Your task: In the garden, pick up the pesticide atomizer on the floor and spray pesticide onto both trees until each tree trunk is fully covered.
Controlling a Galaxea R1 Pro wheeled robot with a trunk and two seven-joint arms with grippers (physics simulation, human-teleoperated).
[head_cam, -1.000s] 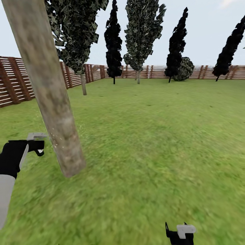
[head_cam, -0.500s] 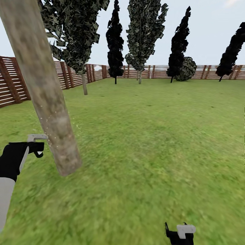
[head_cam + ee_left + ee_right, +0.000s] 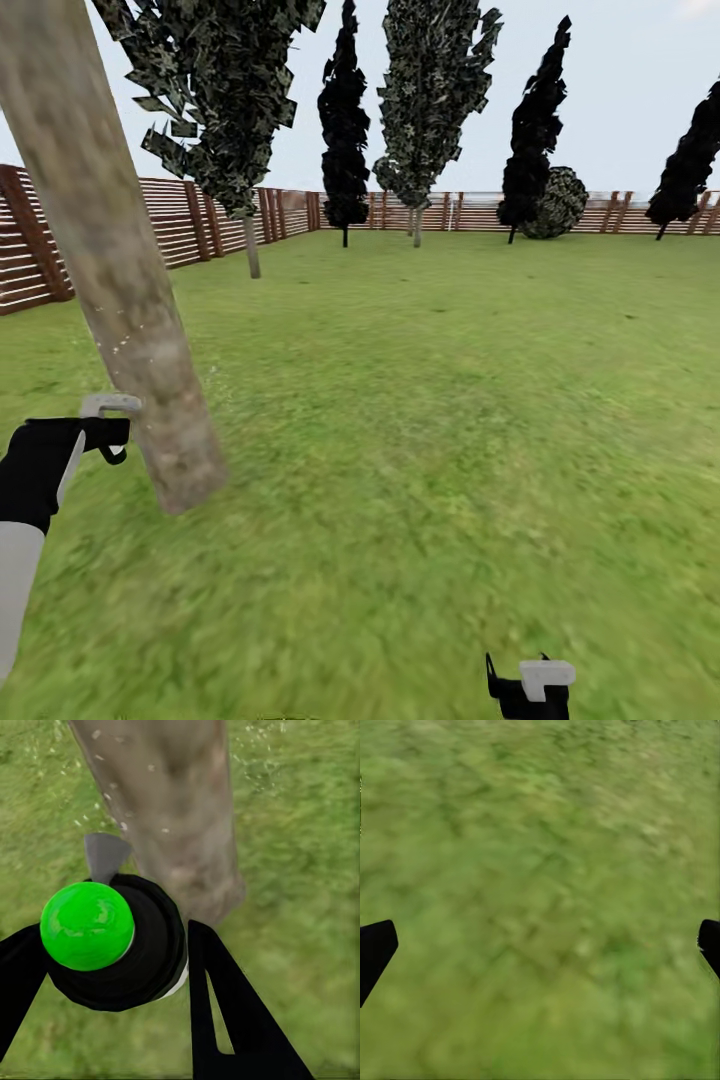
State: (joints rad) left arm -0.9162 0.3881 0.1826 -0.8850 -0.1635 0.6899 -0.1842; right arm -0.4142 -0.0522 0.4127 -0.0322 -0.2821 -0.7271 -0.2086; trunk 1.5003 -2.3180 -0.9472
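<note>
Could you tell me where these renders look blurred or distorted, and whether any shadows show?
Head view: the tree trunk leans from lens distortion, and the lawn smears nearby. Left wrist view: the atomizer is sharp, the grass soft. Right wrist view: blurred grass throughout. No cast shadows show.

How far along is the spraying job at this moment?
Pickup looks done: the left gripper is shut on the atomizer. In hand: its nozzle points at the near trunk, with pale specks on the bark and in the air. Left: whether that trunk is fully covered can't be told, and the second tree remains.
</note>
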